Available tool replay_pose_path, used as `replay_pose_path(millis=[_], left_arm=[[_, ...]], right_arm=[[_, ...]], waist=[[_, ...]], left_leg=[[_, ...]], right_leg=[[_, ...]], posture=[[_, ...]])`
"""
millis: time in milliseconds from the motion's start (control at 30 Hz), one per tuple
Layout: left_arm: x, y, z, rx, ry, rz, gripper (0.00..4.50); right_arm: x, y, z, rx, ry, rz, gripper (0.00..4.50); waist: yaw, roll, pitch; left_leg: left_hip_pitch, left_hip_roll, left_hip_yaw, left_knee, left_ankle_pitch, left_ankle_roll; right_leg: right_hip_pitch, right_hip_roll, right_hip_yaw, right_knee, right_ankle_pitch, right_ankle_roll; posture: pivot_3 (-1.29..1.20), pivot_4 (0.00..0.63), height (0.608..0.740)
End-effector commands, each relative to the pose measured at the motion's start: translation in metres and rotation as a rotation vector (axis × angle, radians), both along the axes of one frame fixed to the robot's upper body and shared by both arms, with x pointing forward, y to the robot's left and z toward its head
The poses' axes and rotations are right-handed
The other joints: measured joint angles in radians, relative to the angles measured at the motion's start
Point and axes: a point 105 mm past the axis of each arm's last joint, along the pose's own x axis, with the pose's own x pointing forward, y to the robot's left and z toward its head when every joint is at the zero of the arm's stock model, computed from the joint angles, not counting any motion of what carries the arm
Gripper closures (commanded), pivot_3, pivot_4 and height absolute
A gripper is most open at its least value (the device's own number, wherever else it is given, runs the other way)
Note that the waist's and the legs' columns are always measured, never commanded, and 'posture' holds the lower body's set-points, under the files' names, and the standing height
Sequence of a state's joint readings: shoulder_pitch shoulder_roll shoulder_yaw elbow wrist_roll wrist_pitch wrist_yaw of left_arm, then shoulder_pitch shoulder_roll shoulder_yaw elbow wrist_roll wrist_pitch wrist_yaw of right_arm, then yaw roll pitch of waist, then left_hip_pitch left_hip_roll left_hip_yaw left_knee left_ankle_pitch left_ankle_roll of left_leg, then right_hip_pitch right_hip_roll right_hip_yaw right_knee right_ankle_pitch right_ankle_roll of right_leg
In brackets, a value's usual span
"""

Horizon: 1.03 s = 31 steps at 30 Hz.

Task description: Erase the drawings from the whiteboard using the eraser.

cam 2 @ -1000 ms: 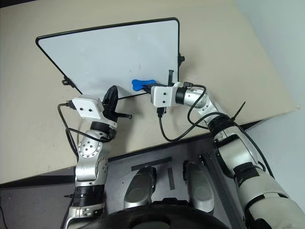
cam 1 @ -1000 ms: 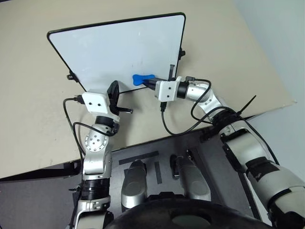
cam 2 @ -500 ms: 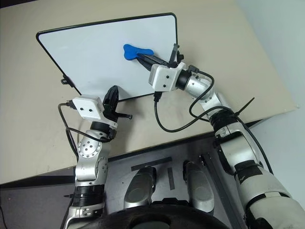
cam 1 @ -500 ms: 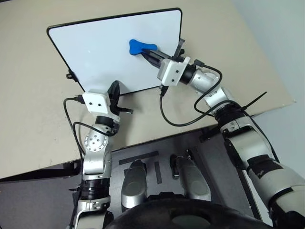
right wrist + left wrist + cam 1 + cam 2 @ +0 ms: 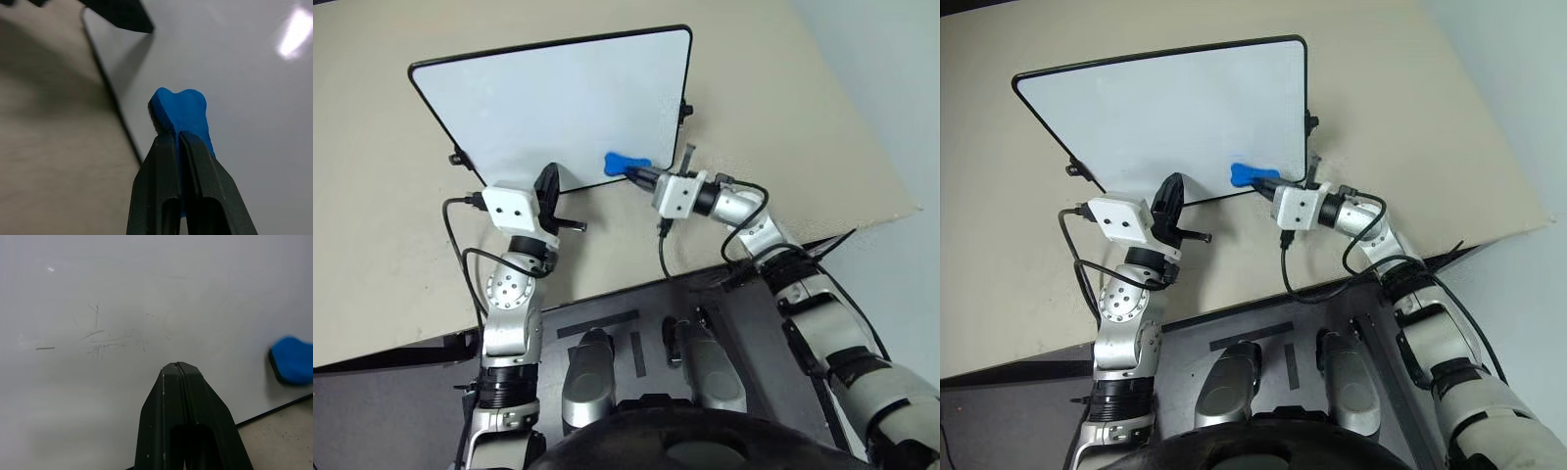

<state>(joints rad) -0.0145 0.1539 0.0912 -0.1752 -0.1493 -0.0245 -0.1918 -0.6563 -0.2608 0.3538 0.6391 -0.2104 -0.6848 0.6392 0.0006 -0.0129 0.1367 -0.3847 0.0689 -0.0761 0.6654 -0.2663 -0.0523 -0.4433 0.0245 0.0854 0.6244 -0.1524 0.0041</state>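
The whiteboard (image 5: 538, 98) lies on the beige table, black-framed and white. The drawings are out of view; faint grey streaks (image 5: 98, 340) mark its surface in the left wrist view. The blue eraser (image 5: 625, 163) rests on the board just inside its near edge, toward the right corner. My right gripper (image 5: 639, 172) is shut on the eraser (image 5: 183, 110) and points left across the edge. My left gripper (image 5: 548, 186) is shut with nothing in it, its tip (image 5: 178, 365) over the near edge of the board, left of the eraser (image 5: 291, 360).
The beige table (image 5: 783, 117) extends bare to the right of the board and ends at an angled edge (image 5: 891, 211). Black clips (image 5: 685, 110) stick out from the board's sides. A black cable (image 5: 661, 259) hangs from my right wrist over the table's near edge.
My right gripper swept the eraser up to the board's far right part, then back down to the near edge, ending slightly right of where it started. The left gripper stayed put.
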Motion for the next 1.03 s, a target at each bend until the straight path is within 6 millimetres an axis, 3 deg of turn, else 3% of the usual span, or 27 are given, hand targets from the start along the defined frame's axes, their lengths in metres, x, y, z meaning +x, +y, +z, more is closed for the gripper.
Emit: replay_pose_path(millis=[33, 167, 200, 333, 567, 733, 833, 1033], left_arm=[[-0.003, 0.001, 0.01, 0.01, -0.039, -0.001, 4.5], [-0.003, 0.001, 0.01, 0.011, -0.035, -0.003, 4.5], [-0.003, 0.002, 0.009, 0.012, -0.034, -0.004, 4.5], [-0.004, 0.001, 0.01, 0.014, -0.032, -0.009, 4.5], [-0.002, 0.005, 0.012, 0.025, -0.027, -0.019, 4.5], [-0.001, 0.001, 0.012, 0.031, -0.027, -0.03, 4.5], [-0.004, 0.003, 0.013, 0.036, -0.024, -0.03, 4.5], [-0.001, 0.004, 0.016, 0.06, -0.02, -0.06, 4.5]], right_arm=[[-0.011, -0.003, 0.012, 0.018, 0.035, 0.057, 4.46], [-0.027, -0.022, -0.001, -0.028, 0.214, 0.081, 4.46], [-0.032, -0.025, -0.005, -0.047, 0.251, 0.09, 3.93], [-0.039, -0.038, -0.012, -0.079, 0.337, 0.076, 2.65], [-0.03, -0.035, 0.006, -0.017, 0.279, 0.019, 0.13], [-0.026, -0.043, 0.022, 0.096, 0.266, -0.033, 0.02], [-0.026, -0.053, 0.023, 0.157, 0.303, -0.077, 0.02], [-0.03, -0.056, 0.025, 0.221, 0.329, -0.111, 0.02]], waist=[[0.0, 0.0, 0.0], [0.001, 0.0, 0.0], [0.003, 0.0, 0.0], [0.002, 0.0, 0.0], [0.0, 0.0, 0.0], [0.0, 0.0, 0.0], [0.003, 0.0, 0.0], [0.003, 0.0, 0.0]], left_leg=[[0.0, 0.0, 0.0, 0.0, 0.0, 0.0], [0.0, 0.0, 0.0, 0.0, 0.0, 0.0], [0.0, -0.001, 0.0, 0.0, 0.0, 0.0], [0.0, -0.002, 0.001, 0.001, 0.0, 0.0], [0.002, -0.002, 0.0, 0.001, 0.0, 0.0], [0.001, -0.001, 0.0, 0.001, 0.0, 0.0], [0.001, -0.001, 0.0, 0.001, 0.0, 0.0], [0.002, -0.002, 0.001, 0.001, 0.0, 0.0]], right_leg=[[0.0, 0.0, 0.0, 0.0, 0.0, 0.0], [0.001, 0.0, 0.0, -0.002, 0.0, 0.0], [0.002, 0.0, 0.0, -0.003, -0.001, 0.001], [0.006, 0.001, 0.0, -0.008, 0.0, 0.001], [0.006, 0.003, 0.001, -0.008, 0.002, 0.002], [0.006, 0.003, 0.001, -0.009, 0.002, 0.002], [0.007, 0.002, 0.001, -0.01, 0.002, 0.002], [0.007, 0.003, 0.001, -0.011, 0.002, 0.002]], posture=[[0.0, 0.15, 0.74], [0.0, 0.15, 0.74], [0.0, 0.15, 0.74], [0.0, 0.15, 0.74], [0.0, 0.15, 0.74], [0.0, 0.15, 0.74], [0.0, 0.15, 0.74], [0.0, 0.15, 0.74]])
